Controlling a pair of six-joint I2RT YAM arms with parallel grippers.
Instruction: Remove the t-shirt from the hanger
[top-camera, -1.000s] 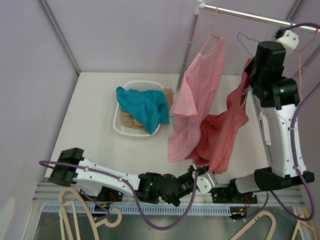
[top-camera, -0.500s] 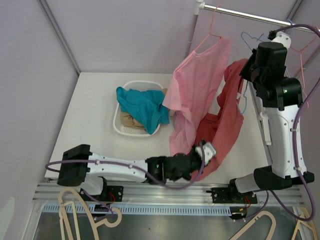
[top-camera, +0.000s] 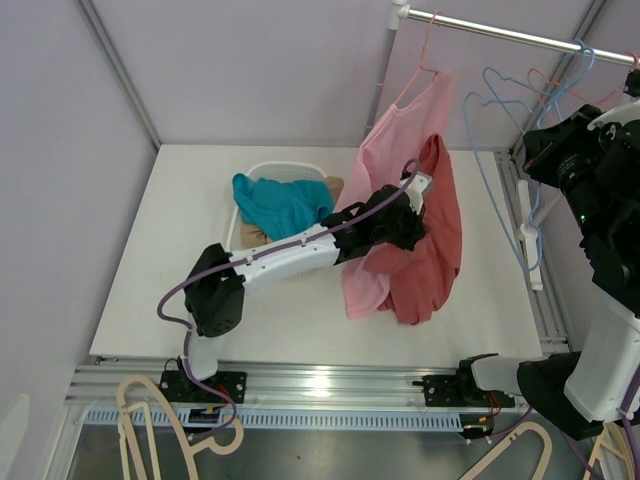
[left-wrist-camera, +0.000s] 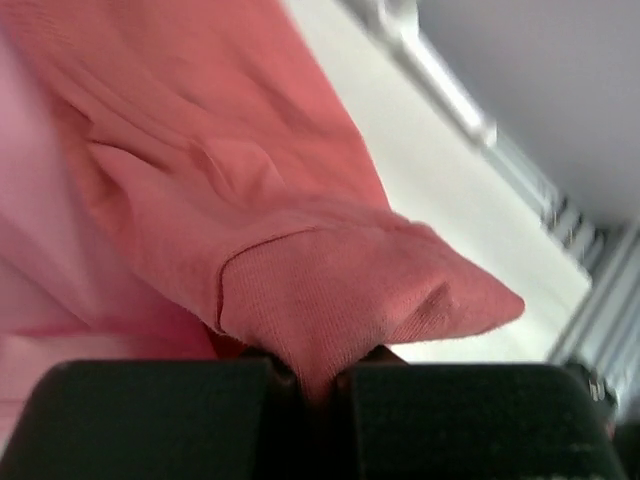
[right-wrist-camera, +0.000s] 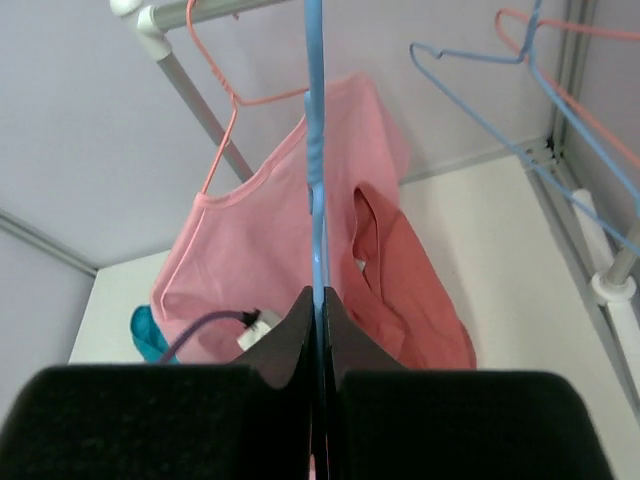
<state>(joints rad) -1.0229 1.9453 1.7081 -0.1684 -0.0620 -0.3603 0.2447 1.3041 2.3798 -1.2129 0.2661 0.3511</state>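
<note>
Clamping soft knit t-shirt (left-wrist-camera: 350, 290), thin blue hanger (right-wrist-camera: 316, 150)

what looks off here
The red shirt hangs bunched from the left gripper, off any hanger, pressed against the pink shirt. The right gripper pinches a bare blue hanger.

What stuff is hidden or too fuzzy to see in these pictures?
- Top view: tips of the left pincer, buried in the red shirt.
- Top view: most of the basket, under the teal cloth and the left arm.
- Right wrist view: hook of the blue hanger, cut off by the top edge.
- Left wrist view: the background, blurred.
</note>
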